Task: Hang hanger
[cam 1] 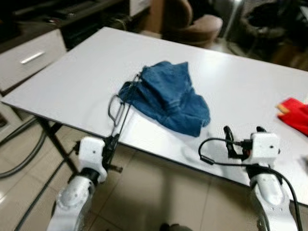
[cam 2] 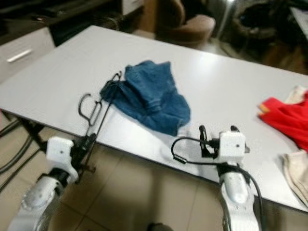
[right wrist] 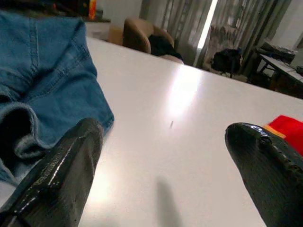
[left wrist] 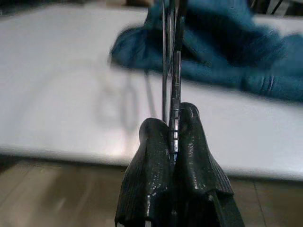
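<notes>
hanger (cam 1: pixel 120 107): thin dark wire, held up over the near left part of the white tabletop (cam 1: pixel 86 77), its far end over the blue denim garment (cam 1: pixel 168 96), its near end reaching past the tabletop edge.
left pincer (left wrist: pixel 173 137): closed tight on the wire of the hanger just off the near edge; both black fingers (left wrist: pixel 151 161) press together with the wire between them.
right pincer (right wrist: pixel 165 156): spread wide, holding nothing, low over the near edge of the tabletop, just beside the denim hem.
denim garment: crumpled heap near the middle of the tabletop, partly below the hanger.
red cloth (cam 2: pixel 288 118): at the right edge of the tabletop, well apart from the hanger; a pale cloth (cam 2: pixel 296 175) lies beside it.
surroundings: brown chair (cam 1: pixel 185 21) beyond the far edge; white drawer unit (cam 1: pixel 29 57) to the left; tiled floor (cam 1: pixel 159 192) below.
</notes>
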{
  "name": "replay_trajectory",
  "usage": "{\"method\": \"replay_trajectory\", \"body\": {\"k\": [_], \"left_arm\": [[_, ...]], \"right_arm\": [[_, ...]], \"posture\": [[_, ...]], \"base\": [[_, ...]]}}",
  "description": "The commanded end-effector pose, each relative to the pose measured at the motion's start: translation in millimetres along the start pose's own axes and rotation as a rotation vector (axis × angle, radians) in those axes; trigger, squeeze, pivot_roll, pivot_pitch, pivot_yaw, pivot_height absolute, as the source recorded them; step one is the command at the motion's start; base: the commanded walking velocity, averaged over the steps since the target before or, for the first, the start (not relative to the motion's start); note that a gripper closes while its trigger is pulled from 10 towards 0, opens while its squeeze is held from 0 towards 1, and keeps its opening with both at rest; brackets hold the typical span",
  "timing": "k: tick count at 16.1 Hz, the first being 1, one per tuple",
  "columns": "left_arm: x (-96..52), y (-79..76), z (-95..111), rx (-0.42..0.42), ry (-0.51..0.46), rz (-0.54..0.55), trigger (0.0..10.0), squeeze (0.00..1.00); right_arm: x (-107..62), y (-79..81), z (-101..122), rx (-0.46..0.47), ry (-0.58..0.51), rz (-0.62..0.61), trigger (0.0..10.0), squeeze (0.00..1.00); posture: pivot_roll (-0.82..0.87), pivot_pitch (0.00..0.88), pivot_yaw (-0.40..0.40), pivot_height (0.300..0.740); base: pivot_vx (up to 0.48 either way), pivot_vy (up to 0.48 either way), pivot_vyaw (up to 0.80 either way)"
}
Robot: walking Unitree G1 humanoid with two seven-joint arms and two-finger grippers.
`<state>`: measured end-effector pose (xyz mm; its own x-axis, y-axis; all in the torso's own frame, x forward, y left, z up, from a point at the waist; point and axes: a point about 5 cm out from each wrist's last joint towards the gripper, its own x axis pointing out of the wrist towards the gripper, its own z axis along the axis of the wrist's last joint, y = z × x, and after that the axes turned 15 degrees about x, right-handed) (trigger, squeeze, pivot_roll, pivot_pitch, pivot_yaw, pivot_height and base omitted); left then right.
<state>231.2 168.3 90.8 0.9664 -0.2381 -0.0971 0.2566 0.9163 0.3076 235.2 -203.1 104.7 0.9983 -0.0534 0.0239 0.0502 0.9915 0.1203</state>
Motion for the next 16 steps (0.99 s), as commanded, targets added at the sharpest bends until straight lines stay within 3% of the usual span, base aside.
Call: {"method": "replay_trajectory", "body": {"k": [1, 3, 7, 11, 16], "left_arm": [[8.1, -2.9, 4, -0.006, -0.017, -0.008, 10.0, 0.0], [17.3, -3.4, 12, -0.012, -0.037, -0.004, 10.0, 0.0], [19.6, -1.1, 20, 0.047, -0.064, -0.004, 10.0, 0.0], [26.2, 4.8, 32, 0.07, -0.112, 0.022, 10.0, 0.0], [31.5, -3.9, 40, 0.043, -0.136, 0.026, 10.0, 0.0]], "right_arm": [[3.4, 2.3, 3, 0.023, -0.008, 0.025, 10.0, 0.0], [9.5, 13.2, 3, 0.058, -0.007, 0.061, 10.0, 0.0], [11.6, 14.9, 4, 0.086, -0.008, 0.061, 10.0, 0.0], [25.8, 17.1, 8, 0.068, -0.054, 0.06, 10.0, 0.0], [38.4, 22.4, 3, 0.075, -0.03, 0.072, 10.0, 0.0]], "posture": [[-0.01, 0.0, -0.051, 0.74], [-0.02, 0.0, -0.052, 0.74], [-0.02, 0.0, -0.052, 0.74], [-0.02, 0.008, -0.036, 0.74], [-0.01, 0.001, -0.036, 0.74]], "base": [[0.0, 0.0, -0.77], [0.0, 0.0, -0.77], [0.0, 0.0, -0.76], [0.0, 0.0, -0.76], [0.0, -0.404, 0.0]]}}
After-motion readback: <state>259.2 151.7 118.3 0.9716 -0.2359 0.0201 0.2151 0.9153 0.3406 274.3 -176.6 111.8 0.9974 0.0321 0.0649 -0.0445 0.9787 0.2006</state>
